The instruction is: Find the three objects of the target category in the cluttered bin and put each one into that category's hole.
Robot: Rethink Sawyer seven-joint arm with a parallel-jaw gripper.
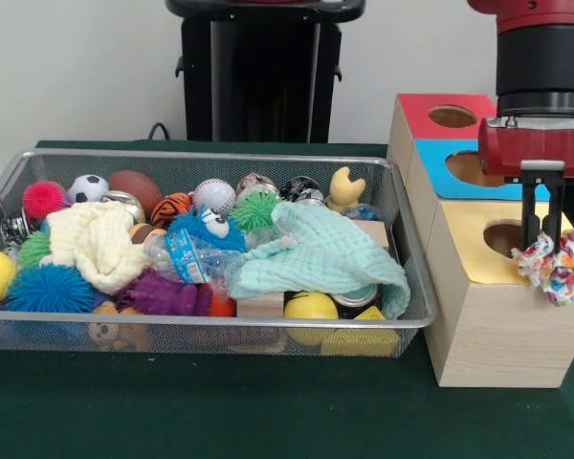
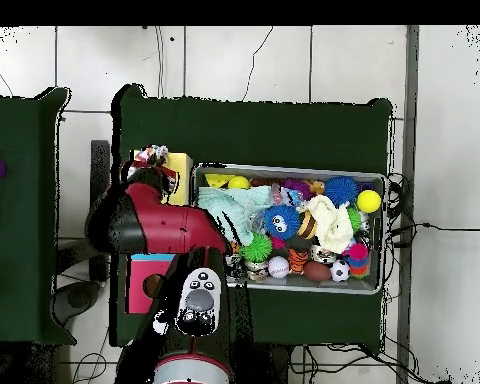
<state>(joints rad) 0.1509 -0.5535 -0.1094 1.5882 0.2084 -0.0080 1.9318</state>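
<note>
No words, brands or numbers can be read anywhere in either view. The only printed surface is a blue label (image 1: 185,256) around a clear plastic bottle (image 1: 172,256) lying in the wire bin (image 1: 409,277), well to the side of the gripper (image 1: 543,244) and lower than it; its markings are too small and blurred to make out. The wooden box (image 1: 497,335) just under the gripper carries plain red, blue and yellow panels with no lettering. The overhead view shows nothing legible either.
</note>
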